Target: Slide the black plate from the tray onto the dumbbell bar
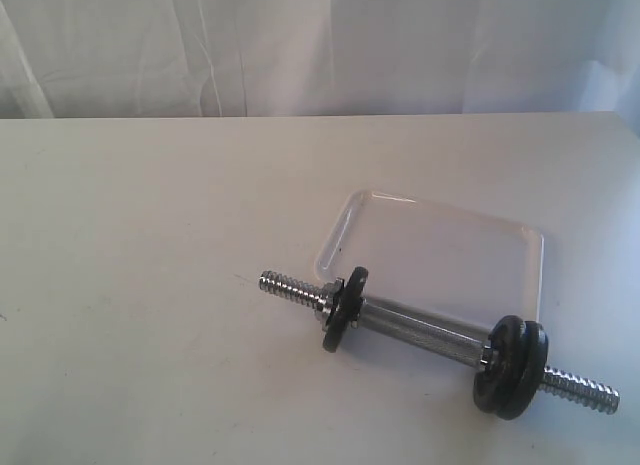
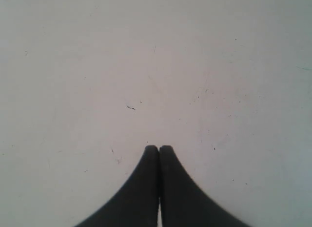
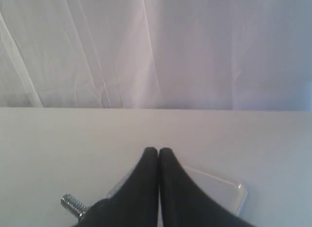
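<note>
The black plate (image 1: 344, 310), seemingly the lone tilted disc, sits on the dumbbell bar (image 1: 420, 331) opposite a pair of discs (image 1: 515, 369); the tray (image 1: 470, 235) holds nothing. The task looks finished. Left tool (image 2: 159, 148) and right tool (image 3: 159, 150) are closed, empty.

Matte off-white flat tabletop (image 1: 130, 315), faint scuffs. On it: shallow glossy white rectangular plastic tray (image 1: 440, 245). Just in front, a short chrome steel dumbbell bar (image 1: 420, 330) lies diagonally, carrying a tilted black iron disc (image 1: 343, 310) left and a pair of black discs (image 1: 515, 370) right.
</note>
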### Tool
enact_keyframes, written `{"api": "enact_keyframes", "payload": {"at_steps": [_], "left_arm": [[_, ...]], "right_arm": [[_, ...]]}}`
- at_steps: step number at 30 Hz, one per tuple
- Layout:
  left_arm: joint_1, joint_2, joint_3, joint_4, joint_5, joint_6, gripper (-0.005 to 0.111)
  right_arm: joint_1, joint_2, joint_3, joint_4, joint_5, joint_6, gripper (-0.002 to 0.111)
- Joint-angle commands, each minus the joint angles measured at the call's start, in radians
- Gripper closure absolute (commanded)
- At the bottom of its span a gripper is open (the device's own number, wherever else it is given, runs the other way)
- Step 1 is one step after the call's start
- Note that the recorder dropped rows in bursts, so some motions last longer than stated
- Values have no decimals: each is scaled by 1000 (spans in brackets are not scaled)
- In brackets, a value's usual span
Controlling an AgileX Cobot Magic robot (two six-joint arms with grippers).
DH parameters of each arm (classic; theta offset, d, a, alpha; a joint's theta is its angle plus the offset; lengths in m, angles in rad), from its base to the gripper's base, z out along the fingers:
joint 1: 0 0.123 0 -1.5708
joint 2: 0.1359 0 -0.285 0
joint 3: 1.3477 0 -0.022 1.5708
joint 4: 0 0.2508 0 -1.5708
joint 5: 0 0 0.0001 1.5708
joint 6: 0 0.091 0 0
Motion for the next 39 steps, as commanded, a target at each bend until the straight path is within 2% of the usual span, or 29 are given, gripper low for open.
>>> {"api": "enact_keyframes", "payload": {"at_steps": [1, 8, 12, 19, 22, 27, 30, 35, 39], "left_arm": [[-3, -5, 5, -11, -10, -8, 107], [-3, -5, 5, -11, -12, -8, 107], [-3, -5, 5, -11, -12, -8, 107], [-3, -5, 5, -11, -14, -8, 107], [-3, -5, 5, -11, -14, -8, 107], [-3, -5, 5, -11, -14, -8, 107], [-3, -5, 5, -11, -14, -8, 107], [-3, -5, 5, -11, -14, -8, 107], [-3, -5, 5, -11, -14, -8, 107]], "right_arm": [[-5, -135, 9, 2, 3, 4, 108], [-5, -236, 13, -2, -2, 4, 108], [-5, -236, 79, -1, -31, 6, 108], [-5, -236, 254, -1, -31, 6, 108], [-5, -236, 367, -11, -121, 5, 108], [-5, -236, 561, -11, -170, 5, 108], [-5, -236, 589, -9, -275, 7, 108], [-5, -236, 589, -96, -335, 8, 108], [-5, -236, 589, -258, -328, 8, 108]]}}
